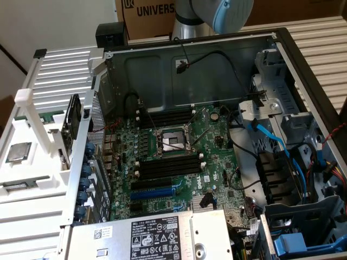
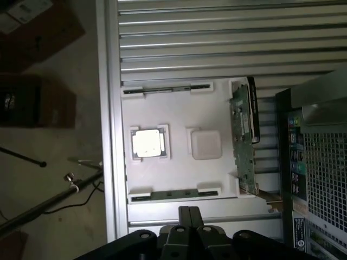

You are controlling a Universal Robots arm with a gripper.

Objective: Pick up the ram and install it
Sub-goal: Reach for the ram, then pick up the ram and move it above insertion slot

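Closed tight at the gripper [image 2: 188, 210]: black fingers pressed flat together, nothing pinched between them. Hanging over a white tray [image 2: 179, 114] set on a ribbed metal panel [image 2: 217, 43].

Closest to the fingertips, just ahead of them and apart from them, the ram [image 2: 171, 193]. Long, narrow and thin, dull grey-green, with a few dark patches along its length. Lying across the line of the fingers, bedded in the tray, each end tucked under a white clip. Any label too small to make out. In the exterior view, the ram [image 1: 16, 186] as a dark strip near the tray's edge, at that view's far left.

Farther from the gripper, past the ram: a square processor chip [image 2: 146, 143] in its own recess, pale and shiny, and beside it a white square pad [image 2: 206, 145]. Beyond those, at the tray's far edge, a second stick [image 2: 162, 89], thin and grey, also clipped at both ends.

Off to one side of the gripper, an expansion card [image 2: 244, 135] standing on edge along the tray's border, and beyond it the open computer case [image 2: 320, 162]. Inside the case, the green motherboard [image 1: 217, 162] with its long black memory slots [image 1: 168, 165], well apart from the ram.
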